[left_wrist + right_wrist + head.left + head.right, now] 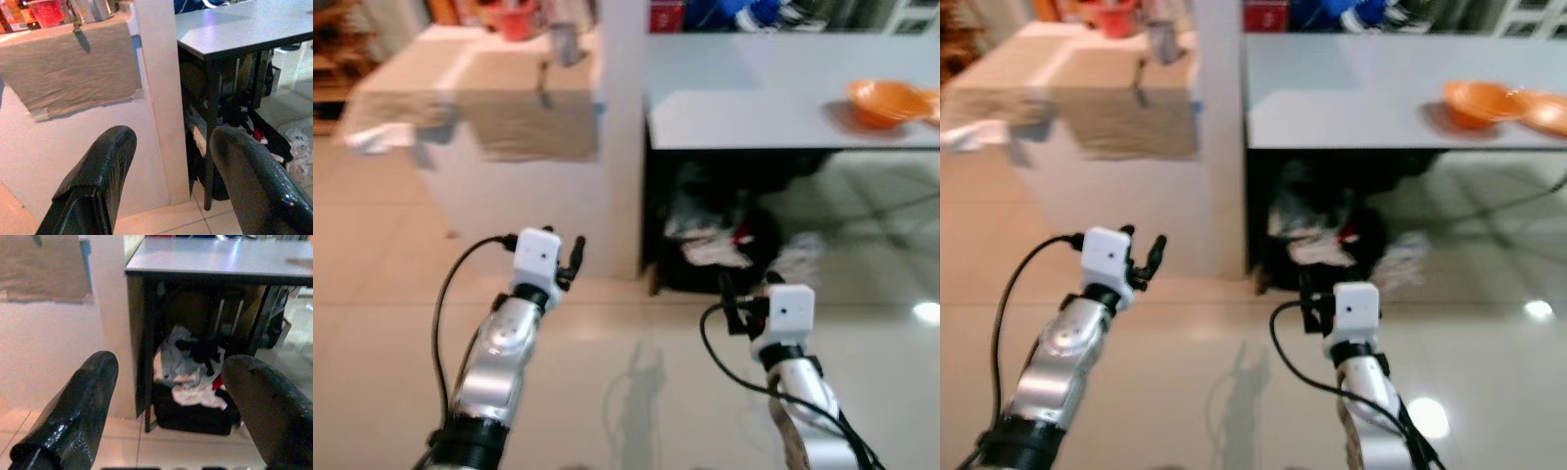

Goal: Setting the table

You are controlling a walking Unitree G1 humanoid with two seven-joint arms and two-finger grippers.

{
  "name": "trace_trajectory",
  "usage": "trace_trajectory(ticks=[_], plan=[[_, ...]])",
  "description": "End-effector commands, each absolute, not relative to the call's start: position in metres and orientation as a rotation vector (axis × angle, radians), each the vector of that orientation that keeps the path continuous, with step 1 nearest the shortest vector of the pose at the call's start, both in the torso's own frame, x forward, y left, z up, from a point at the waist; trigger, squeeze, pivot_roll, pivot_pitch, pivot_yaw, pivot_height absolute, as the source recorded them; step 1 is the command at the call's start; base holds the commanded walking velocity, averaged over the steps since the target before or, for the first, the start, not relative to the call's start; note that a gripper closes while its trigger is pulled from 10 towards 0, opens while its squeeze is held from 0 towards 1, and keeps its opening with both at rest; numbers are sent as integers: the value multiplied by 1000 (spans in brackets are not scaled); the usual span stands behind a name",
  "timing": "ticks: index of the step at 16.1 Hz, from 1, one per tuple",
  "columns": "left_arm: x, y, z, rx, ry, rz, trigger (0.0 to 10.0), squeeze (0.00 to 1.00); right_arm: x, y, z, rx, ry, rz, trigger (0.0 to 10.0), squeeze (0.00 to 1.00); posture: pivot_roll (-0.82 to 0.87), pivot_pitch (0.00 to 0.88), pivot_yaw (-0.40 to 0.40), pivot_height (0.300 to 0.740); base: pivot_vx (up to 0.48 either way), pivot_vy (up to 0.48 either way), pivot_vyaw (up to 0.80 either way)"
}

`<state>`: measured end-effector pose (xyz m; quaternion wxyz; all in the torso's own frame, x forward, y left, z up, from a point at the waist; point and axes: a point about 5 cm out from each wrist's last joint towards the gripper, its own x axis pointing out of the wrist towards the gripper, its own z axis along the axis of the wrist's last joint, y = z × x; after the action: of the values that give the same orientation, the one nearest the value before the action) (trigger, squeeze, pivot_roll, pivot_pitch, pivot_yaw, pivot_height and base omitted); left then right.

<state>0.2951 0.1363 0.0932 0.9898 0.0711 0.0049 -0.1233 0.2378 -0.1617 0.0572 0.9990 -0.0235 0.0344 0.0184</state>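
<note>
Your orange bowls (pixel 886 102) sit on the table (pixel 754 117), ahead and right, nearer your right gripper (pixel 166 406); both jaws wide, empty.

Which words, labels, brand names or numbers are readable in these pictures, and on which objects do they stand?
None can be read.
Red box behind the table: it may carry print, but it is too blurred to read.
Red container on the cloth-covered counter: no legible text.
Orange bowls: plain, no marks.
Left claw and right claw: no labels visible.
</note>
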Motion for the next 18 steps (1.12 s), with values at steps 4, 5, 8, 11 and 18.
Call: trace_trajectory(ticks=[4,5,8,11,18], plan=[[298,133,99,147,-14,-244,10000,0,242,-161,65,-66,23,48,10000,0,-38,0,24,731,299,376,0],[298,133,99,150,-12,-243,10000,0,242,-161,65,-66,23,48,10000,0,-40,0,25,731,292,379,0],[304,134,101,168,-3,-231,10000,0,241,-160,64,-64,25,49,10000,0,-40,0,26,731,331,340,0],[308,133,102,176,4,-239,10000,0,241,-159,63,-66,24,53,10000,0,-42,0,26,731,444,0,0],[311,131,103,192,-11,-238,10000,0,241,-161,61,-69,26,54,10000,0,-39,0,27,731,474,0,0]])
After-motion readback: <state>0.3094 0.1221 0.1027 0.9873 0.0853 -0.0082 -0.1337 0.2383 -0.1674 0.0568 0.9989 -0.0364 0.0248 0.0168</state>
